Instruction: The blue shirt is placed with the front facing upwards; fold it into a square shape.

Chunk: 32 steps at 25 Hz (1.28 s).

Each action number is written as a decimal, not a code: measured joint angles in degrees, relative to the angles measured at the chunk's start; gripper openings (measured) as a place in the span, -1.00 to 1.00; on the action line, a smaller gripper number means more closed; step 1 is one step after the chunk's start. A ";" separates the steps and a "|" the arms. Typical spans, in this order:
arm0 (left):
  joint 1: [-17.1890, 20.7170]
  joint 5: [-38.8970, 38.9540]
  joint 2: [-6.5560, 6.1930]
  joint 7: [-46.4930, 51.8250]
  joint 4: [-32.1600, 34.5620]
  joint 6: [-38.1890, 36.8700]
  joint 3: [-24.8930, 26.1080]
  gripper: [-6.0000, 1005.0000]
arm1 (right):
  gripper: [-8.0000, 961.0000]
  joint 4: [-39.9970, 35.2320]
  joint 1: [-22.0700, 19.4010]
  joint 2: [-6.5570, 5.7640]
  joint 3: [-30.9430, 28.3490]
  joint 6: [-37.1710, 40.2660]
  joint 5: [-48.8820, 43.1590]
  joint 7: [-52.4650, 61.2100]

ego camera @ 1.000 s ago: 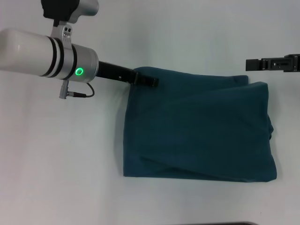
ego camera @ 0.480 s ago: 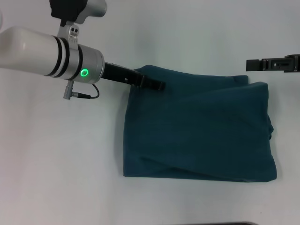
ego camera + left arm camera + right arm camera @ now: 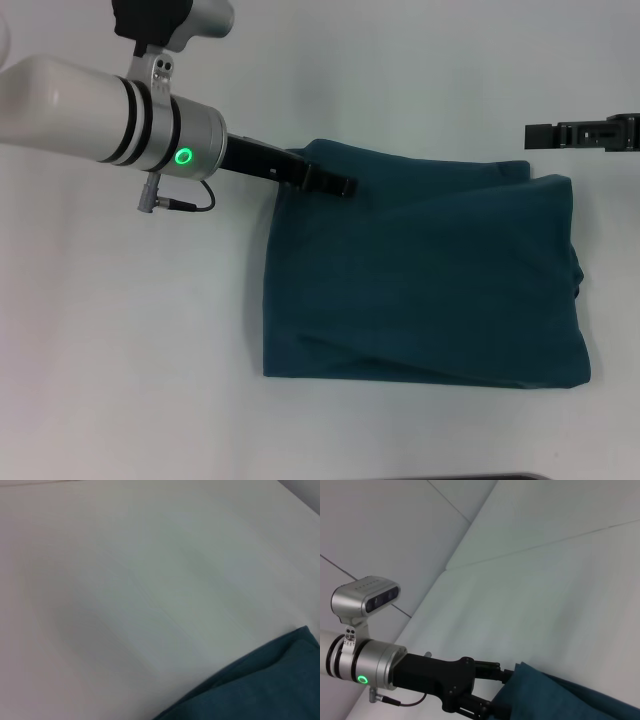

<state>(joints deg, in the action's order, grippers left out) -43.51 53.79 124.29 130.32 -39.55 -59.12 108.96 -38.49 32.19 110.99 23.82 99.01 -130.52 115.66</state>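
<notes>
Once it pinches the blue shirt (image 3: 420,280) at its far-left corner, my left tool (image 3: 335,183), still open there, could slip, undoing the fold.

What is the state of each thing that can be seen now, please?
blue shirt: folded into a rough rectangle, flat on the table, plain side up, lettering not visible.
left gripper: at the shirt's far left corner, open at its edge.
right gripper: off the shirt, beyond its far right corner, holding nothing.
table: white, carrying the shirt.
</notes>
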 joint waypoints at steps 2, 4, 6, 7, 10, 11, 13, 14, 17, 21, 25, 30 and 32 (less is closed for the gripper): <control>0.00 0.00 0.02 -0.03 0.00 0.18 -0.23 0.80 | 0.41 0.01 0.06 0.00 0.00 -0.02 0.00 0.00; 0.00 0.00 0.03 -0.04 0.00 0.34 -0.34 0.80 | 0.41 0.02 0.10 0.00 0.00 -0.04 0.00 0.00; 0.00 -0.01 0.03 -0.05 0.00 0.45 -0.39 0.76 | 0.41 0.03 0.13 0.00 -0.01 0.00 0.00 0.02; 0.00 -0.04 0.01 -0.05 -0.02 0.47 -0.40 0.74 | 0.41 0.03 0.13 0.00 -0.01 0.00 0.00 0.02; 0.00 -0.29 -0.14 -0.09 -0.06 0.67 -0.39 0.68 | 0.41 0.00 0.15 0.00 -0.25 0.16 0.00 0.06; 0.00 -0.32 -0.17 -0.10 -0.07 0.71 -0.39 0.64 | 0.41 0.00 0.15 0.00 -0.27 0.16 0.00 0.06; 0.00 -0.53 -0.21 -0.13 -0.08 0.76 -0.57 0.57 | 0.41 -0.01 0.15 0.00 -0.29 0.17 0.00 0.07; 0.00 -0.60 -0.21 -0.13 -0.08 0.76 -0.84 0.54 | 0.41 -0.01 0.15 0.00 -0.29 0.17 0.00 0.08; -0.03 -0.63 -0.20 -0.15 -0.08 0.76 -1.34 0.43 | 0.41 -0.01 0.15 0.00 -0.34 0.17 0.00 0.09; -0.06 -0.63 -0.20 -0.16 -0.09 0.77 -1.39 0.28 | 0.41 -0.01 0.15 0.00 -0.35 0.23 0.00 0.09; -0.08 -0.63 -0.22 -0.16 -0.25 0.74 -1.39 -0.11 | 0.41 -0.01 0.15 0.00 -0.31 0.18 0.00 0.09; -0.08 -0.62 -0.26 -0.16 -0.44 0.73 -1.39 -0.53 | 0.41 -0.01 0.05 0.00 -0.11 0.17 0.00 0.09; -0.09 -0.62 -0.28 -0.16 -0.45 0.79 -1.39 -0.74 | 0.41 -0.01 0.01 0.00 -0.09 0.17 0.00 0.09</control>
<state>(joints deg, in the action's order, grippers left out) -43.60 53.17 124.02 130.16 -40.01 -58.32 107.57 -38.50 32.21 110.99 23.73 99.18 -130.52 115.75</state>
